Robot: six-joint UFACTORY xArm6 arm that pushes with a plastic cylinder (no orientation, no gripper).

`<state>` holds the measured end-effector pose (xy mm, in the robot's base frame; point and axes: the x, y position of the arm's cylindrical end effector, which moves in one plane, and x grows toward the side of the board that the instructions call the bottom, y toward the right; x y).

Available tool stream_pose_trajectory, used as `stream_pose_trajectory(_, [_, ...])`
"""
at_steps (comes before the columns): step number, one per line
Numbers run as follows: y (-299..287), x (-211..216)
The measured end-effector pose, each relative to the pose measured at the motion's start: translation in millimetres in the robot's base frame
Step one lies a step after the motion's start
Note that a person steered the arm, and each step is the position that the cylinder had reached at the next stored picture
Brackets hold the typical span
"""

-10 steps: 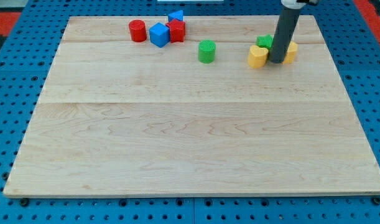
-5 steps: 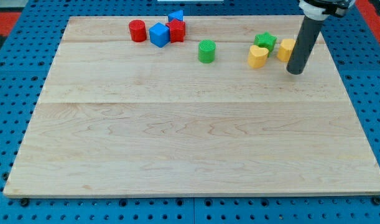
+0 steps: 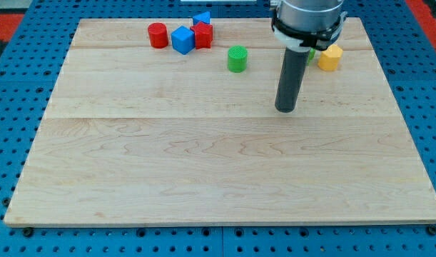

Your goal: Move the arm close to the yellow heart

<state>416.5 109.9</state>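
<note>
My tip [image 3: 285, 108] rests on the wooden board [image 3: 203, 171], right of centre. The rod rises toward the view's top and covers the spot where the yellow heart stood in the earlier frames, so the heart is hidden behind it. A yellow hexagon-like block [image 3: 330, 57] lies up and to the right of the tip. A sliver of a green block [image 3: 312, 52] shows beside the rod. A green cylinder [image 3: 237, 58] stands up and to the left of the tip.
At the view's top left, a red cylinder [image 3: 158, 35], a blue cube [image 3: 182, 39], a red block [image 3: 203, 34] and a small blue block [image 3: 201, 17] are clustered. A blue pegboard [image 3: 11, 107] surrounds the board.
The tip moved from between the two yellow blocks to their right, then left and toward the view's bottom. The rod now hides the yellow heart. No block has visibly shifted.
</note>
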Motion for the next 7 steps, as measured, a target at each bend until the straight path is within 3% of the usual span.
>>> stream_pose_trajectory(2, [1.8,-24.5])
stream_pose_trajectory(6, [-21.2,-34.7])
stream_pose_trajectory(7, [3.5,-43.2])
